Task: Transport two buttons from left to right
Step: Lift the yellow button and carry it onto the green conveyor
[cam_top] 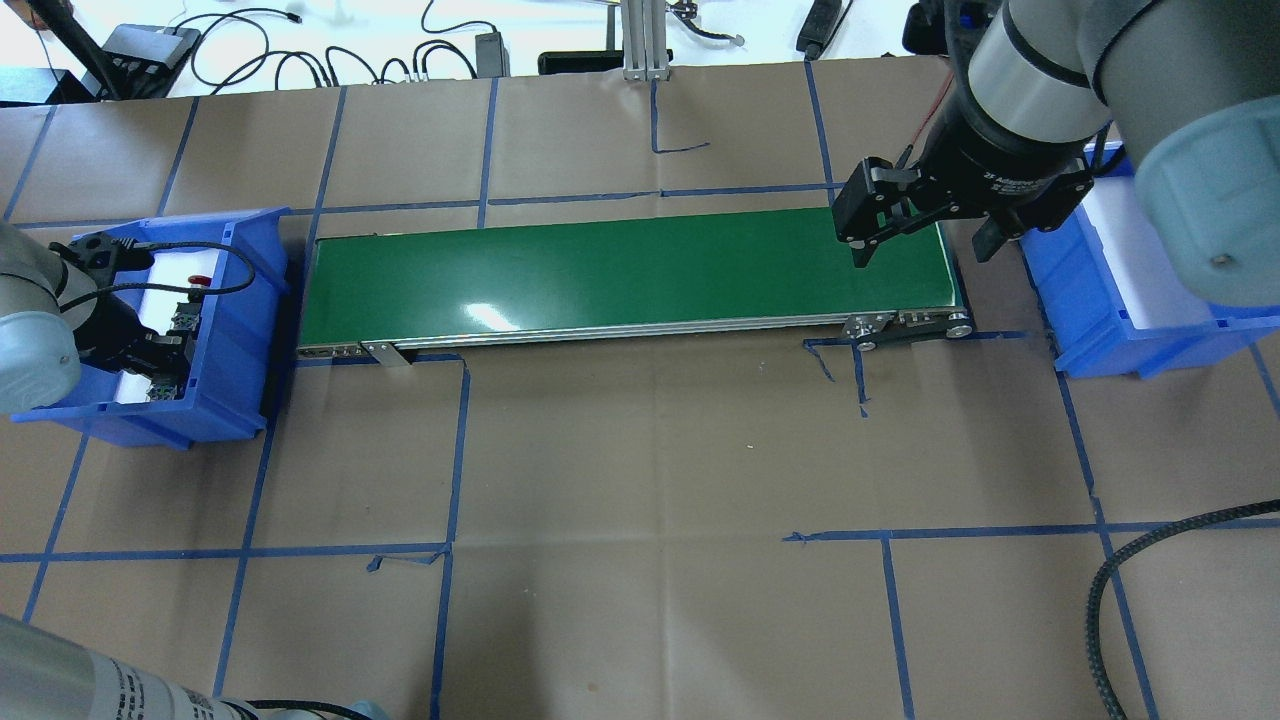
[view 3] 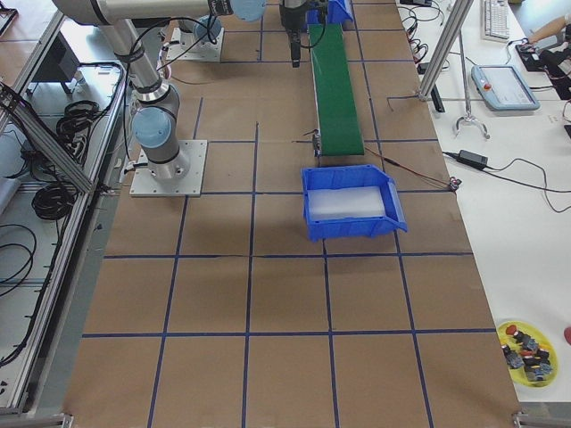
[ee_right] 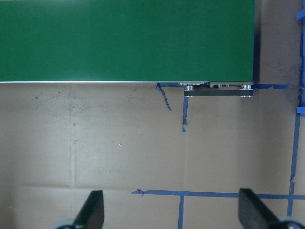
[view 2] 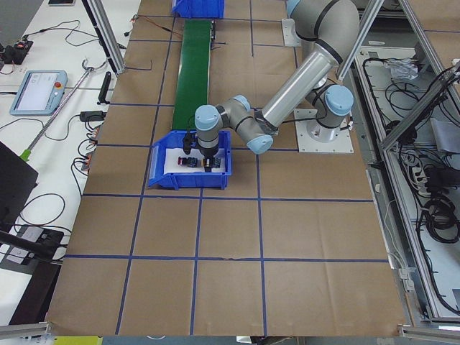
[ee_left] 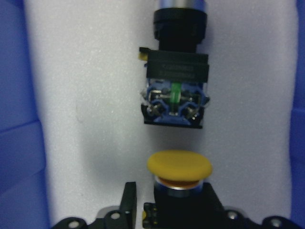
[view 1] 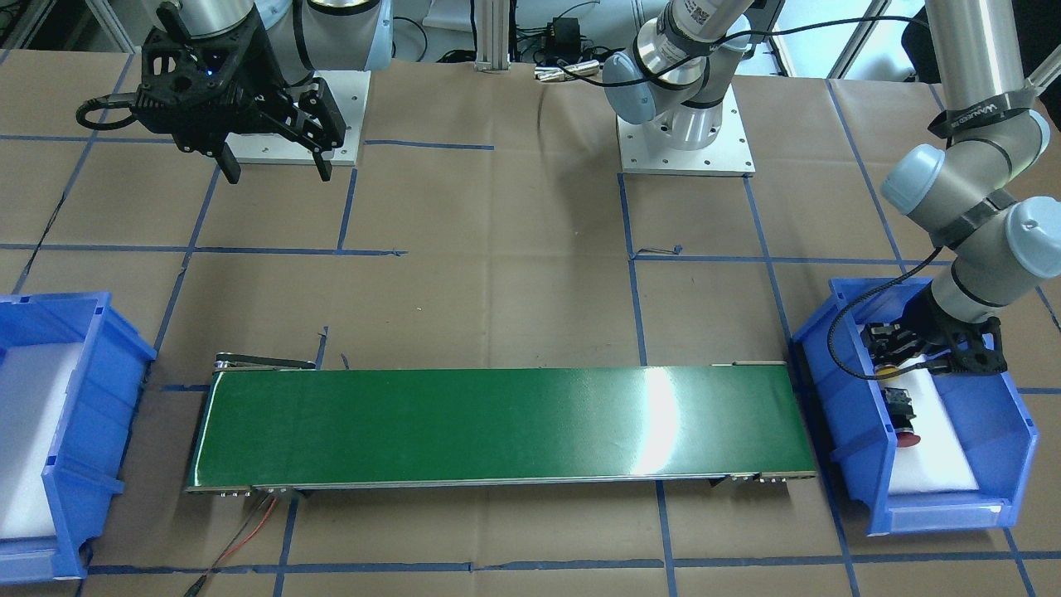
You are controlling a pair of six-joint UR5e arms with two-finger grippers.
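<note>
Yellow button point(ee_left: 179, 164) sits at the lower middle of the left wrist view, cap pointing up the frame. Its black body is between the fingers of my left gripper point(view 1: 884, 352), inside the blue bin point(view 1: 854, 398) at the right edge of the front view. Whether I am pinching it or only flanking it, I cannot tell. Red button point(ee_left: 174, 90) lies just above it in the wrist frame on the white foam point(ee_left: 86, 95), terminal end facing the yellow cap, near but apart. My worry is a lopsided hold: if my pads catch the body off-centre, the button could twist or drop as I lift. Any forward drift would bump the red one and skew it for its own pick. The black cable point(view 1: 832, 336) looping over the bin wall might snag on the rim. On the green belt point(view 1: 497, 427) the round cap may let the button roll towards an edge. My right gripper point(view 1: 275, 170), upper left in the front view, hangs with fingers spread wide, holding nothing.
</note>
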